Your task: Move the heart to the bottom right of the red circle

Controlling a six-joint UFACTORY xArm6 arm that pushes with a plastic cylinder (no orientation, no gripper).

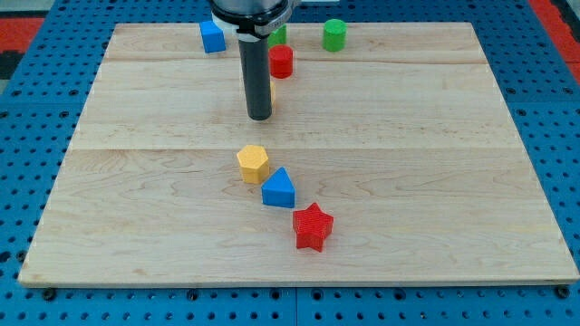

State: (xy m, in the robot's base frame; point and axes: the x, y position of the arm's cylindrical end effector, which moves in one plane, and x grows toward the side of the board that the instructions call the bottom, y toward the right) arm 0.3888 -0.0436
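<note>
You are looking at a pale wooden counter (435, 181) on a blue perforated base. My tip (260, 116) rests on the wood a little above the counter's middle, at the end of a dark upright rod; no pincer state can be told here.

The red circle (281, 61) stands just right of the rod, near the view's top. A sliver of a yellow block (272, 91) peeks out at the rod's right edge, just below the red circle (its shape is hidden, so I cannot tell whether it is the heart).

Along the top edge sit a blue block (212, 36), a partly hidden green block (278, 35) and a green cylinder (334, 34).

Below my tip, well apart from it, a yellow hexagon (253, 164), a blue triangle (278, 188) and a red star (313, 226) run diagonally toward the view's bottom right.
</note>
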